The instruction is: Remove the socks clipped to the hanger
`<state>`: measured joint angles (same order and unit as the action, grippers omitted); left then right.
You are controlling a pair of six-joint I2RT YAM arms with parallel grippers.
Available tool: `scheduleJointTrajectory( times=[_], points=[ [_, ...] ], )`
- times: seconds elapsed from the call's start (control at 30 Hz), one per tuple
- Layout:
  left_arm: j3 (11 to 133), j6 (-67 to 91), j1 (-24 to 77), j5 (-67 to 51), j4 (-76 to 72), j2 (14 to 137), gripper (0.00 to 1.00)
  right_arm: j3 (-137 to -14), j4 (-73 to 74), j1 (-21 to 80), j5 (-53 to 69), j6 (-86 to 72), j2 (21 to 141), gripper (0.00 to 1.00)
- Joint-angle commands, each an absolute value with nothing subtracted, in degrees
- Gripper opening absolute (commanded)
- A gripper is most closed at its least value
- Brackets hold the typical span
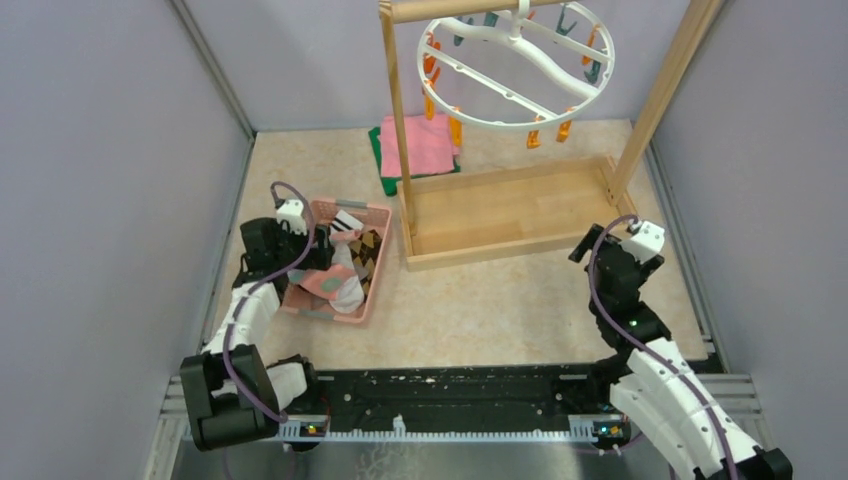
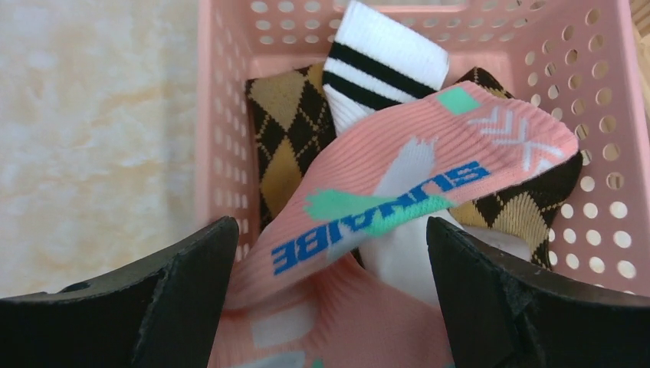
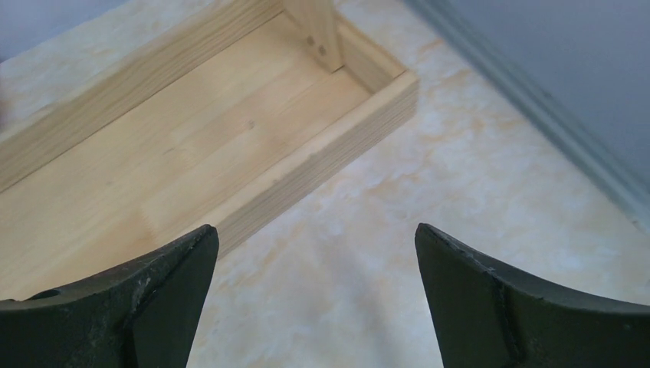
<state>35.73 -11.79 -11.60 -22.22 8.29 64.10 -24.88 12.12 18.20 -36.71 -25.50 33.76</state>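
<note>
We think the job is near its end. The hanger (image 1: 500, 124) hangs from the top bar of the wooden rack (image 1: 500, 215) at the middle of the far edge of the surface (image 1: 520, 310). We see no sock on any of its orange and teal clips (image 1: 540, 133). The socks (image 1: 355, 262) lie in a heap in the pink basket (image 1: 378, 215) near the left edge.

The left fingers (image 1: 318, 248) hang just over the basket, spread wide and holding nothing. This looks like the letting-go step. The right fingers (image 1: 592, 252) are spread wide too and hold nothing, above bare surface by the right end of the rack's base.

Next we would lift the left arm straight up so it does not snag the top sock. Then we would check each clip, because some are hard to see from here.

The hanger's hook points up and its ring tips toward us, with its wide side running along the far edge. In the left wrist view the pink sock (image 2: 398, 192) on top lies on a slant across the basket, one end near the fingers. The striped white sock (image 2: 383, 65) points at the basket's far wall.
</note>
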Motion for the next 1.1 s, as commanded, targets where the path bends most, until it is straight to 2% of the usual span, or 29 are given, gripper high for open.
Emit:
scheduleJointTrajectory(
  times=[0.0,0.17,0.43,0.53,0.63,0.77,0.87,0.9,1.0,1.07],
  points=[
    [24.22,-3.36,-11.89,-24.69,-27.06,63.81,0.99,-17.25,-11.70,17.95,-53.61,-13.77,33.32,0.99],
    [20.05,-3.78,-11.90,-28.61,-42.02,72.46,0.99,-11.93,-27.37,17.93,-57.33,-7.48,39.95,0.99],
    [18.07,-0.20,-11.92,-28.97,-57.56,83.57,0.99,-9.85,-58.48,17.82,-57.06,-0.27,66.24,0.98],
    [16.01,2.14,-11.80,-30.11,-62.64,85.04,0.99,-10.17,-63.95,17.09,-56.20,-0.77,72.14,0.97],
    [12.38,3.09,-11.79,-30.08,-75.89,88.58,0.99,-10.56,-67.50,16.04,-53.41,-1.11,77.41,0.96],
    [8.55,-0.05,-9.27,-28.03,-78.78,86.71,0.99,-9.41,-72.84,14.53,-49.84,-0.81,80.59,0.96],
    [4.49,-5.52,-4.06,-25.65,-94.94,93.27,0.99,-7.38,-77.12,14.63,-46.22,1.75,80.72,0.99],
    [4.60,-6.10,-3.34,-24.42,-93.94,93.28,0.99,-6.82,-78.17,14.72,-45.23,2.17,80.73,0.99],
    [10.94,-6.35,-2.84,-21.74,-72.41,87.90,0.99,-6.65,-80.51,14.77,-39.92,5.00,82.22,0.99],
    [15.07,-5.47,-2.66,-18.76,-69.31,90.41,0.99,-7.24,-79.18,14.48,-39.15,4.89,82.40,0.99]
  ],
)
